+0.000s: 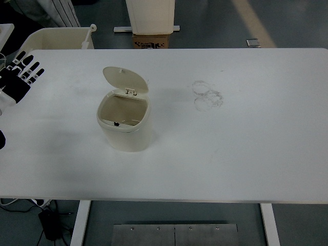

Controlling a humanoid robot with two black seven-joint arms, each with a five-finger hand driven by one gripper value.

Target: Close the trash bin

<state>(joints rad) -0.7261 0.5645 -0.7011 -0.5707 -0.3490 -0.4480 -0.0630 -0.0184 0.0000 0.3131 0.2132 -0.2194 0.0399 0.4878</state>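
Cream trash bin (pixel 124 127) stands upright on the white table (pixel 246 143), left of centre, roughly mid-depth btwn near and far edges. Long axis vertical; mouth faces up and is fully exposed, so the inside wall and a small dark latch bit near the front rim show. Lid (pixel 125 80) is flipped up and back, hinged at the far rim, standing nearly on edge w/ its inner face toward the camera and tilted slightly left. Opening thus points up, hinge side points away from the robot. Bin not closed.

Left hand (pixel 19 77) sits at the far-left edge of the table, well apart from the bin, touching nothing. Fingers (pixel 32 68) spread wide and straight, pointing up-right toward the far edge, holding nothing. Small white markings visible on black digits. Right hand barely visible at the left picture edge.

Faint ring-shaped scuff marks (pixel 207 95) on the tabletop right of the bin, near but not touching. Beyond the far edge: a cream tub (pixel 56 38) at upper left and a cardboard box (pixel 151 41) under a white stand, on the grey floor.
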